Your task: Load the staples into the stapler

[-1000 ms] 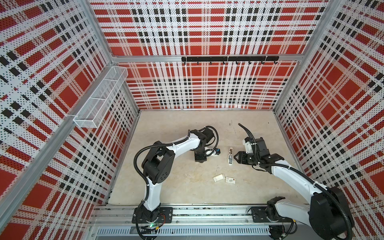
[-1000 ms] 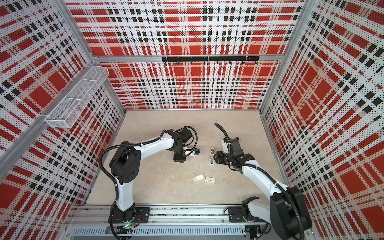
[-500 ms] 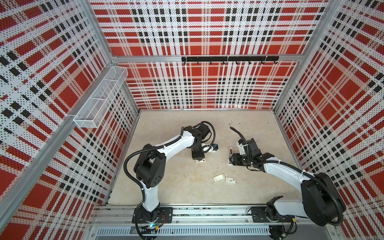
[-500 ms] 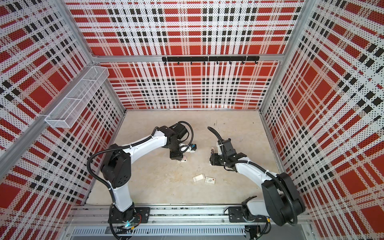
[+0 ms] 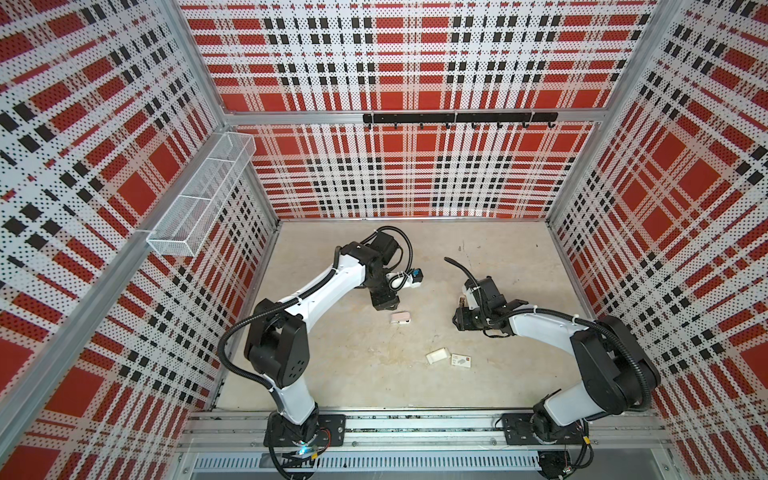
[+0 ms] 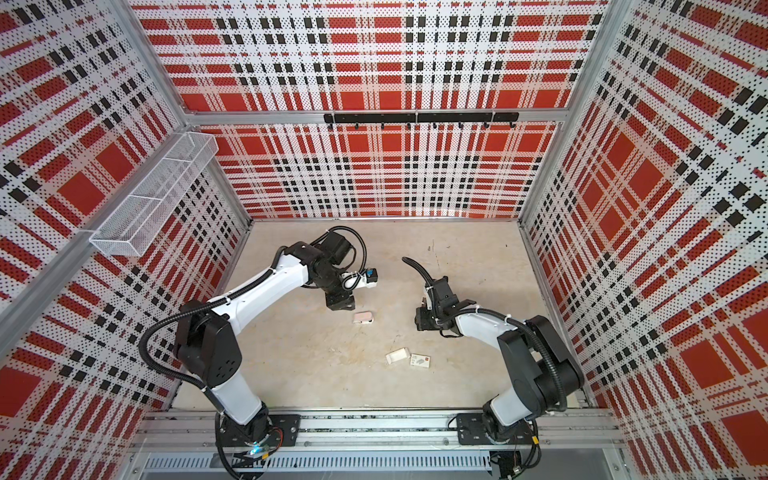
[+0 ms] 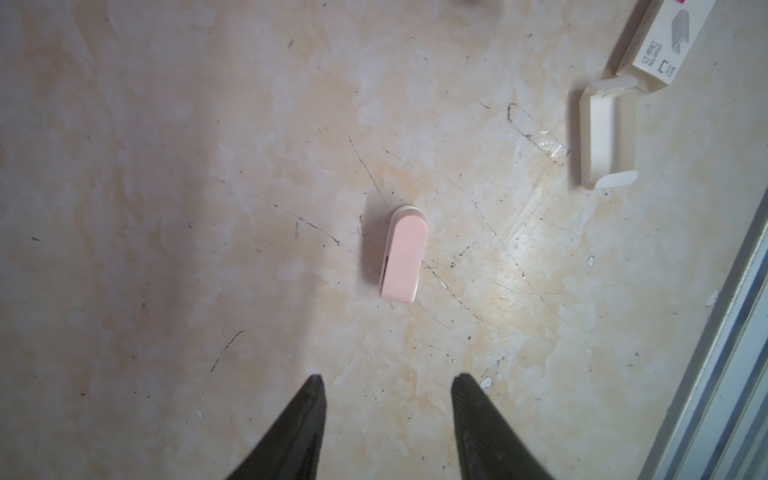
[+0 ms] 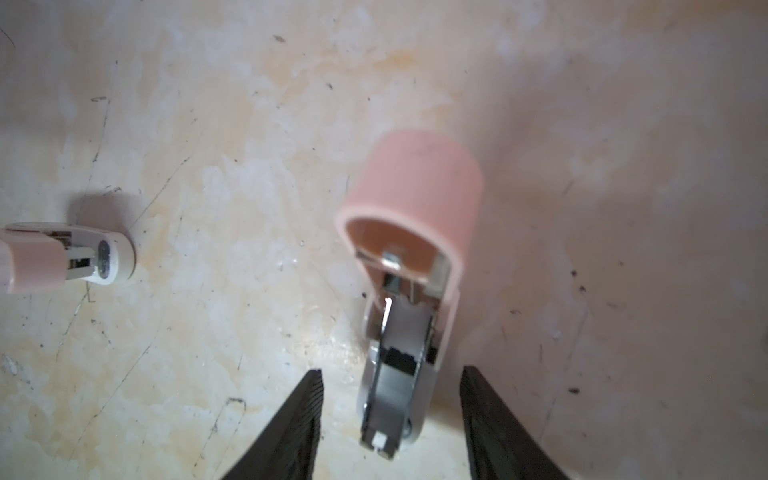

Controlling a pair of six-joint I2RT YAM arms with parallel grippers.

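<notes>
A: Status on the left?
B: Empty. The left fingers (image 7: 299, 428) are spread and point down at the surface (image 5: 353, 374). The closed pink stapler (image 7: 404, 253) lies just ahead of the tips, not between them. Its long axis runs away from them, so they'd close across its width.
A: Where are the staples?
B: I can't make out any strip. The white tray (image 7: 586, 137) looks empty, with the printed sleeve (image 7: 660, 41) just beside it. Both are well apart from either stapler.
A: And the right?
B: The right fingers (image 8: 297, 432) are spread and straddle the open stapler (image 8: 409, 291), gap each side, gripping nothing. The lid stands up at the far end and the metal channel runs straight out between the tips. Can't tell if a strip sits in it.
A: Which arm is nearer the tray?
B: Right, I'd say. The left arm reaches long with its wrist turned down. The right is bent at the elbow with its wrist low.
</notes>
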